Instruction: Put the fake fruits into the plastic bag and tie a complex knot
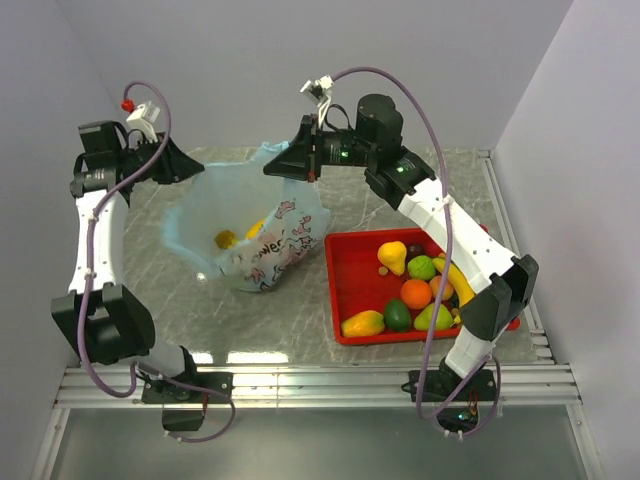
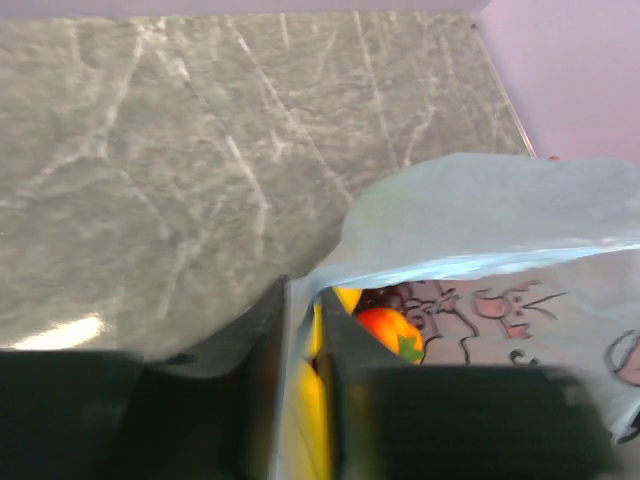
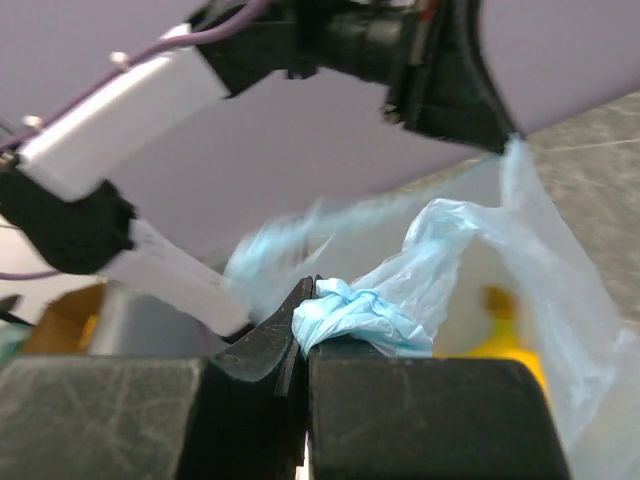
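The left gripper [image 1: 196, 167] hangs over the far left of the grey marbled tabletop [image 1: 250, 320], slightly open around the left rim of the light-blue plastic bag [image 1: 250, 240]. Its wrist view shows the thin film between the two dark fingers [image 2: 262, 350]. Just past them, inside the bag's mouth, lie a red-orange fruit with a green calyx [image 2: 385, 328] and a yellow piece [image 2: 346, 297].

The bag stands on the tabletop between the two grippers, its mouth stretched wide. Its printed side, with pink cartoons and lettering, faces the near right. From above, two yellow fruits [image 1: 225, 238] show at the bottom of it.

The right gripper [image 1: 272, 168] is at the bag's far right rim, its fingers closed tight on a crumpled wad [image 3: 350, 310] of the blue film. I cannot tell whether that wad is tied. Through the film behind it a yellow fruit shows, blurred.

Just beside the bag on the right sits a red tray [image 1: 345, 290]. It holds a yellow pear [image 1: 392, 256], a lime [image 1: 421, 267], a banana [image 1: 456, 282], an orange [image 1: 416, 293], a yellow mango [image 1: 363, 323], a dark green fruit [image 1: 398, 315] and a yellow-green mango [image 1: 433, 317].
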